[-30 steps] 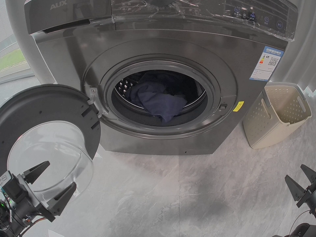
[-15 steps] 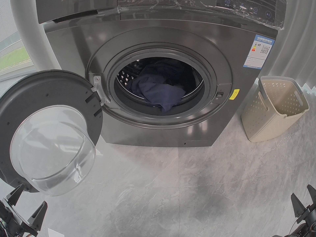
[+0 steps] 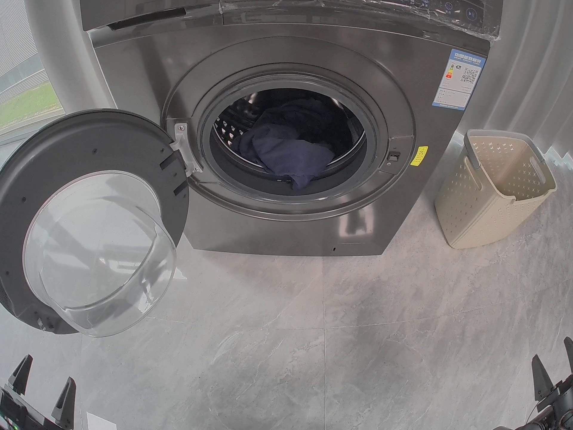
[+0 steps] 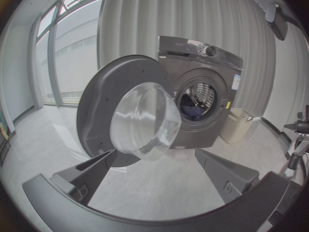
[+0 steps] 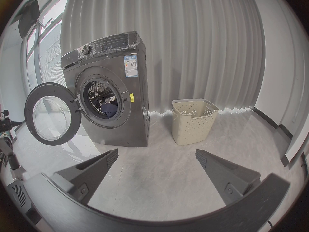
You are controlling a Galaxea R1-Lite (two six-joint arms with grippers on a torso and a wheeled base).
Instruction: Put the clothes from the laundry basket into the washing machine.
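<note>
Clothes [image 3: 286, 150]: dark blue bundle in the washer [image 3: 310, 234] drum, one fold hanging over the front rim of the drum. Door [image 3: 77, 150] is swung wide open to the left, glass bowl facing you. Basket [image 3: 471, 204] stands on the floor [image 3: 322, 341] just right of the washer, by the curtain [image 3: 537, 61]. Your left pincer [image 3: 46, 377] sits low at near left, spread, nothing in it. Right pincer [image 3: 552, 359] at near right, also spread, nothing in it. Both are well apart from washer and basket.
</note>
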